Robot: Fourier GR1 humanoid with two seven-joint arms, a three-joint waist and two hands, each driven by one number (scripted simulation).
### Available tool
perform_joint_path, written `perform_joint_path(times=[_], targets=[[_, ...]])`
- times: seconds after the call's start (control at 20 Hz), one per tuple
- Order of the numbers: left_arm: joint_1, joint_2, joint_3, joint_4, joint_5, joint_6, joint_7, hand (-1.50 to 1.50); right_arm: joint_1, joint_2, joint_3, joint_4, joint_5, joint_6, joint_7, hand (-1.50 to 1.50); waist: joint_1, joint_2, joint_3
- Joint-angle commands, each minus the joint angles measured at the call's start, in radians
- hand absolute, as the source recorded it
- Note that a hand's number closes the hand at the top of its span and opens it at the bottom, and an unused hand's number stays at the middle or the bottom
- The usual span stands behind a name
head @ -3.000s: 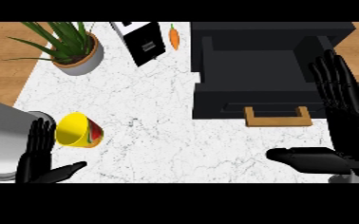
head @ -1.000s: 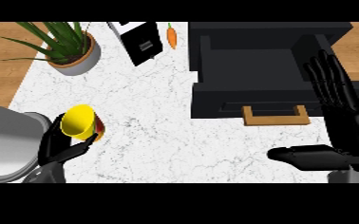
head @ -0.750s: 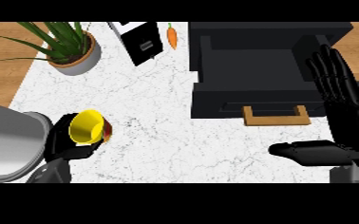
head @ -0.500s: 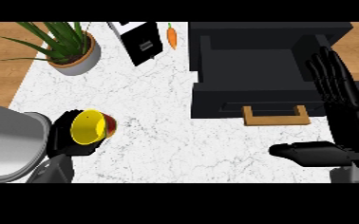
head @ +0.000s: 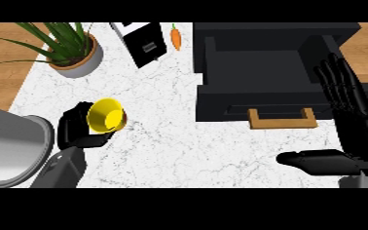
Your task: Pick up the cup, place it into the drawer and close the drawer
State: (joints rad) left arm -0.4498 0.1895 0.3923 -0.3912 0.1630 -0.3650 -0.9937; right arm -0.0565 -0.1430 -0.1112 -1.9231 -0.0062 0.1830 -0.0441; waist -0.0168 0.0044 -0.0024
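My left hand (head: 75, 126) is curled round a yellow cup (head: 105, 115) at the lower left of the marble counter, and the cup's open mouth faces up toward me. The hand holds it off to the left of the black drawer (head: 269, 75), which stands pulled open with a wooden handle (head: 282, 118) on its front. My right hand (head: 343, 122) rests open at the right edge, fingers upright beside the drawer's right side, thumb stretched out to the left.
A potted plant (head: 66, 48) stands at the back left. A black box (head: 146, 45) and a carrot (head: 175, 37) lie to the left of the drawer. A grey rounded object (head: 22, 143) sits at the lower left edge.
My left hand closed on the cup, lifted it and carried it a little up and to the right. The right hand has barely moved.
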Motion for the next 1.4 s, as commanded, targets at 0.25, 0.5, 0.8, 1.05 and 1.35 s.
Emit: perform_joint_path(times=[0.25,0.5,0.8,1.05,1.35], targets=[[-0.102,-0.037,-0.081,-0.163,-0.006,-0.076,0.021,1.50,0.000,0.003,0.000,-0.005,0.009,-0.005,0.006,-1.50,0.015,-0.006,0.003],[-0.145,-0.092,-0.142,-0.384,-0.011,0.060,0.161,1.50,0.001,-0.031,-0.048,-0.006,-0.034,0.020,0.027,-1.50,0.025,-0.013,0.004],[-0.220,-0.157,-0.202,-0.574,-0.008,0.201,0.391,1.50,-0.003,-0.037,-0.065,-0.093,-0.072,0.011,0.119,-1.50,0.016,-0.010,0.003],[-0.283,-0.188,-0.340,-0.705,-0.014,0.322,0.540,1.50,0.001,-0.024,-0.061,0.012,-0.024,0.014,-0.005,-1.50,0.017,-0.008,0.003],[-0.498,-0.186,-0.337,-0.626,-0.045,0.423,0.672,1.50,-0.009,-0.040,-0.091,0.014,-0.055,0.025,0.021,-1.50,0.007,-0.004,0.003]])
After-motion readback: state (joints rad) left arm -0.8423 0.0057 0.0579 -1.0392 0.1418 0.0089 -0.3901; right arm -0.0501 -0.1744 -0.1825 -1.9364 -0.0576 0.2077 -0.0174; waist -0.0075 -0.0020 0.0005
